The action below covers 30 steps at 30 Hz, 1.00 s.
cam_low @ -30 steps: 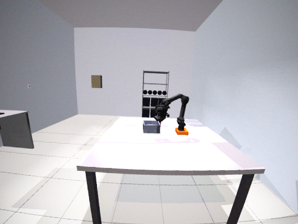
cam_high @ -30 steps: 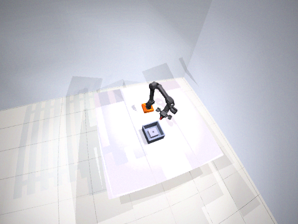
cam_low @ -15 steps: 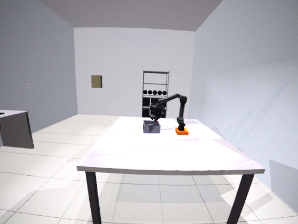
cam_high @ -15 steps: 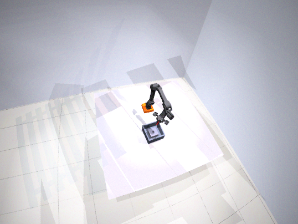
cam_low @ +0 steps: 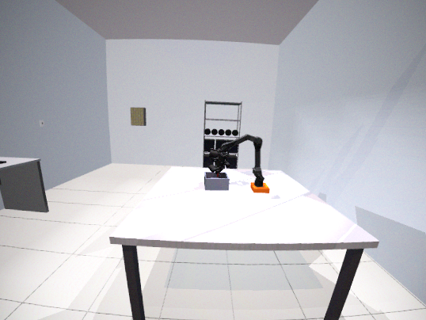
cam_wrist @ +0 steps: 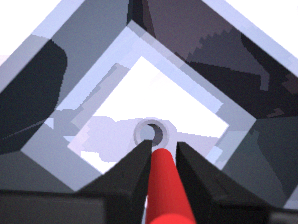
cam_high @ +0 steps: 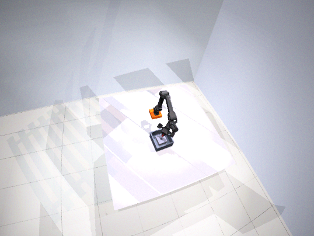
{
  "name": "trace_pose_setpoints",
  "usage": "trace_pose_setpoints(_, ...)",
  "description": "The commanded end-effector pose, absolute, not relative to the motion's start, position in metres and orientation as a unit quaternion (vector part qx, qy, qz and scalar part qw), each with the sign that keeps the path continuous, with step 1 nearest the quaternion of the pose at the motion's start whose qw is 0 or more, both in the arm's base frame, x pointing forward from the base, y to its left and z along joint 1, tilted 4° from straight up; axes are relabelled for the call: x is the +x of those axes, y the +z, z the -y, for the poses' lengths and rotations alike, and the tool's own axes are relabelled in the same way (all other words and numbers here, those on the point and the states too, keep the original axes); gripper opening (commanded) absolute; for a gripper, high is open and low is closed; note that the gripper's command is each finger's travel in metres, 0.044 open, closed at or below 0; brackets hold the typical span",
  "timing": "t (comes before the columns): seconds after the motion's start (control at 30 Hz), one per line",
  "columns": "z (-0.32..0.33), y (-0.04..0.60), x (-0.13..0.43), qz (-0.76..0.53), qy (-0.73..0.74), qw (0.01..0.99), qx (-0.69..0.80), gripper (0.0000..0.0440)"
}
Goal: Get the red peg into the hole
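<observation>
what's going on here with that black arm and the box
The arm's hand is gripping a red peg over the open box. A plate with a round hole lies at the bottom. The hole shows uncovered in the wrist view, so the peg isn't in it.

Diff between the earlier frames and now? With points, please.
The gripper [cam_high: 164, 135] [cam_low: 217, 173] [cam_wrist: 163, 148] has moved from beside the open box [cam_high: 156, 150] [cam_low: 216, 184] [cam_wrist: 239, 131] to over it, bringing the red peg [cam_high: 163, 135] [cam_low: 218, 175] [cam_wrist: 169, 192] along. No new grasp or release seen: the peg is clamped between the fingers, outside the hole [cam_wrist: 150, 134]. The box and the orange base [cam_high: 156, 117] [cam_low: 260, 190] stayed put.
</observation>
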State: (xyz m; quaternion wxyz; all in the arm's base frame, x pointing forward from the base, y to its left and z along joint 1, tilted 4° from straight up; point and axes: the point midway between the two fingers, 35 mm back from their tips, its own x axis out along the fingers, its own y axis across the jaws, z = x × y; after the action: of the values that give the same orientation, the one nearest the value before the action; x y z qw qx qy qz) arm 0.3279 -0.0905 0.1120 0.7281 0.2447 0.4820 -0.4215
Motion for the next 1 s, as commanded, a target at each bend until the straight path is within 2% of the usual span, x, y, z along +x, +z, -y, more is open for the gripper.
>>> trace_pose_setpoints(0.0,0.096,0.104,0.336,-0.492,-0.408,0.731,0.24,0.0)
trace_pose_setpoints(0.17,0.101,0.088,0.341,-0.513,-0.386,0.731,0.231,0.001)
trace_pose_setpoints(0.23,0.101,0.081,0.341,-0.524,-0.378,0.728,0.228,0.0045)
trace_pose_setpoints(0.37,0.104,0.069,0.342,-0.542,-0.367,0.721,0.227,0.0144)
trace_pose_setpoints(0.43,0.108,0.069,0.346,-0.547,-0.358,0.724,0.219,0.0152)
trace_pose_setpoints(0.8,0.111,0.083,0.38,-0.553,-0.319,0.733,0.236,0.0438)
trace_pose_setpoints(0.97,0.107,0.097,0.399,-0.553,-0.292,0.74,0.249,0.044)
